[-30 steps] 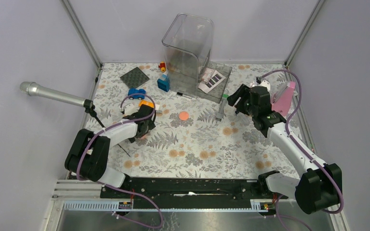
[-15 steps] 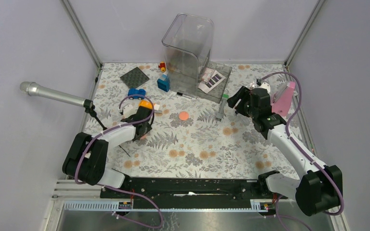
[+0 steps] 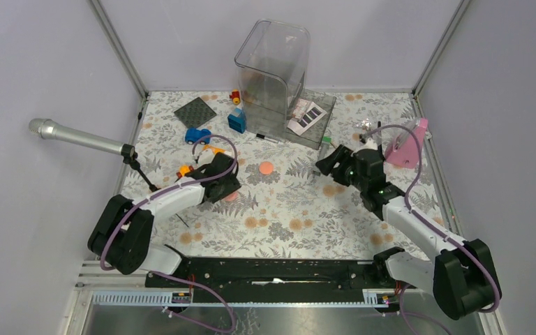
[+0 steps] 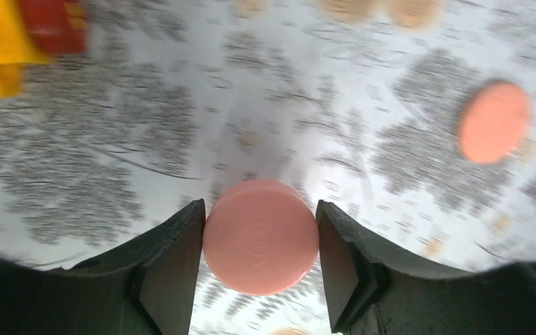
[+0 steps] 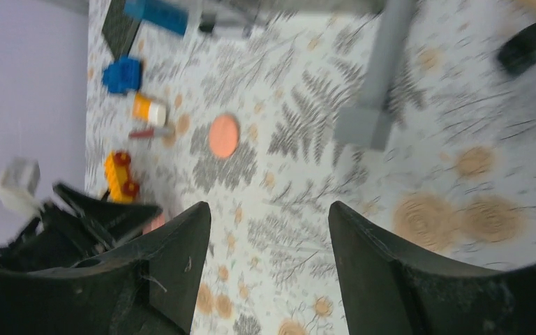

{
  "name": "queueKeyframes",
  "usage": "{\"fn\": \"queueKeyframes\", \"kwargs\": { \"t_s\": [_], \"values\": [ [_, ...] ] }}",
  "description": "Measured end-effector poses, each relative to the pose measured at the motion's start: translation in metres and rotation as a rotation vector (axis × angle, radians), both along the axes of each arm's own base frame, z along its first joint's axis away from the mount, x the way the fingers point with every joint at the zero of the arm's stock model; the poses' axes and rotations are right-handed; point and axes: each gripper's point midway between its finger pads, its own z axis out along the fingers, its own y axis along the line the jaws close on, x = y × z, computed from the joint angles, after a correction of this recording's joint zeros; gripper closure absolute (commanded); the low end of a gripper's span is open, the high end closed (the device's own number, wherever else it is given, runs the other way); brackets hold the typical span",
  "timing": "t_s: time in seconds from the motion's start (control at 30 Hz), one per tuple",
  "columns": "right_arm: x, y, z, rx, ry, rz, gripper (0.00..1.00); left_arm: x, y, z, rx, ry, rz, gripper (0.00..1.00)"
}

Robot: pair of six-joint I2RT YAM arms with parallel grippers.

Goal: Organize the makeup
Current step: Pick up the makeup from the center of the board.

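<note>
Currently the task is judged to be at an early stage. The left gripper (image 4: 259, 209) pinches one coral-pink round disc (image 4: 260, 241) between both fingers, low over the floral-patterned table mat (image 3: 286, 209); whether it is lifted cannot be told. The right gripper (image 5: 269, 209) is spread and empty. Not yet sorted: the second coral-pink disc (image 3: 266, 167), the grey tube (image 5: 380, 77) and the clear pink-shade palette (image 3: 399, 150). The white palette with dark squares (image 3: 306, 115) lies at the foot of the clear plastic organizer (image 3: 273, 63).

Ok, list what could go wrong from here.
1. The left pincer grips the coral-pink round disc by its curved rim only, so it could slip out.
2. The open right pincer hovers near the grey plastic tube and could knock it away.
</note>
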Motion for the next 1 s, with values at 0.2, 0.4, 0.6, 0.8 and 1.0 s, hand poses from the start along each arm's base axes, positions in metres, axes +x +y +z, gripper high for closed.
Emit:
{"fn": "queueKeyframes", "kwargs": {
  "t_s": [0.2,0.4,0.6,0.8,1.0],
  "values": [
    [-0.026,0.064,-0.009,0.084,-0.053,0.165,0.30,0.016,-0.064,0.050,-0.140,-0.085,-0.095,0.60],
    [-0.043,0.104,-0.025,0.156,-0.071,0.244,0.32,0.017,-0.110,0.089,-0.255,-0.139,-0.157,0.60],
    [-0.056,0.142,-0.006,0.221,-0.170,0.320,0.33,0.015,-0.129,0.106,-0.309,-0.155,-0.171,0.60],
    [-0.057,0.158,-0.001,0.273,-0.207,0.329,0.33,0.011,-0.137,0.108,-0.327,-0.151,-0.174,0.60],
    [-0.060,0.171,-0.008,0.290,-0.190,0.346,0.35,0.010,-0.139,0.105,-0.330,-0.142,-0.173,0.59]
  ]
}}
